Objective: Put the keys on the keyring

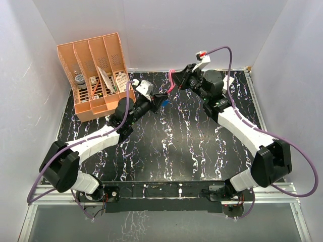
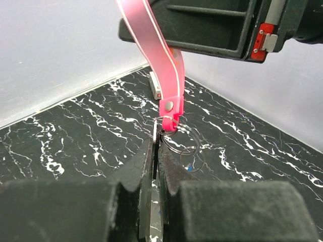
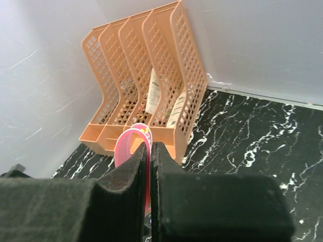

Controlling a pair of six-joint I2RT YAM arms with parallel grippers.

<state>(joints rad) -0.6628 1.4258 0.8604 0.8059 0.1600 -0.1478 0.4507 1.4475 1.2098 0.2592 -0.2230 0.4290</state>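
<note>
The keyring is a pink strap (image 2: 156, 45) with a rivet and thin metal rings (image 2: 177, 140) at its lower end. It hangs above the table from my right gripper (image 3: 149, 146), which is shut on the strap's loop (image 3: 125, 147). My left gripper (image 2: 157, 147) is shut on a thin flat key seen edge-on. The key's head (image 2: 154, 132) touches the rings just under the strap's end. From above, the key's blue head (image 1: 165, 102) shows at the left gripper (image 1: 160, 99). The right gripper (image 1: 181, 79) holds the strap (image 1: 173, 80) close beside it.
An orange file rack (image 1: 96, 75) with papers and small items stands at the back left, also in the right wrist view (image 3: 151, 75). A small white block (image 2: 155, 85) lies on the black marble table (image 1: 176, 141) near the back wall. Grey walls close in three sides.
</note>
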